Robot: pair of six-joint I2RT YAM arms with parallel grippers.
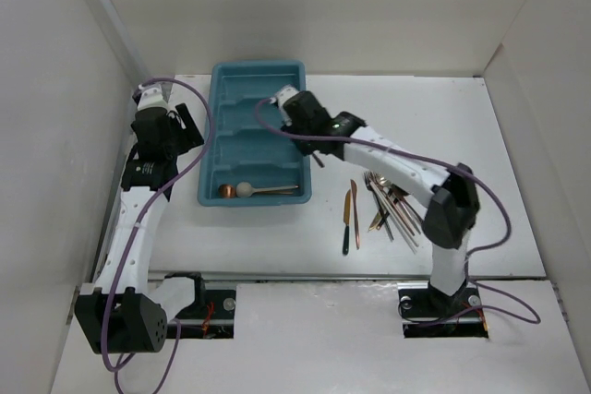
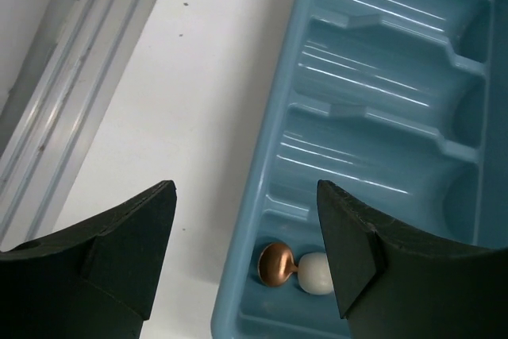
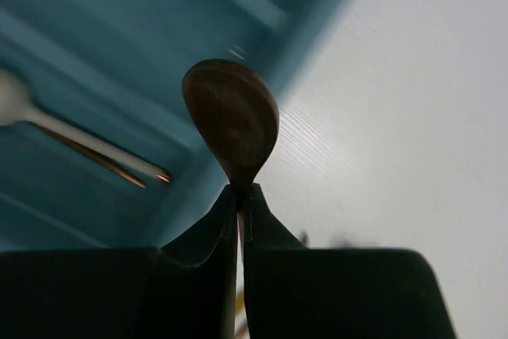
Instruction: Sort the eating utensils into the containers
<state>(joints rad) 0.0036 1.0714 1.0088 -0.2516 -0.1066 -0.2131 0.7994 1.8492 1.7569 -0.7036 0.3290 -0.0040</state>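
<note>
Above the right rim of the teal cutlery tray [image 1: 238,126], the right gripper [image 3: 240,206] has its fingers pinched tight on the neck of a dark spoon [image 3: 231,115], bowl pointing away from the fingers. The left gripper [image 2: 246,190] hangs over the tray's left edge with its fingers spread wide and holding nothing. A copper spoon [image 2: 275,263] and a white spoon [image 2: 315,273] lie together in the nearest compartment. More utensils [image 1: 388,202] lie heaped on the table [image 1: 462,136] right of the tray.

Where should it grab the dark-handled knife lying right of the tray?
Probably the dark handle, from straight above, closing across its narrow width. The knife lies flat on the table with a copper utensil close on its right, crowding sideways approaches.
</note>
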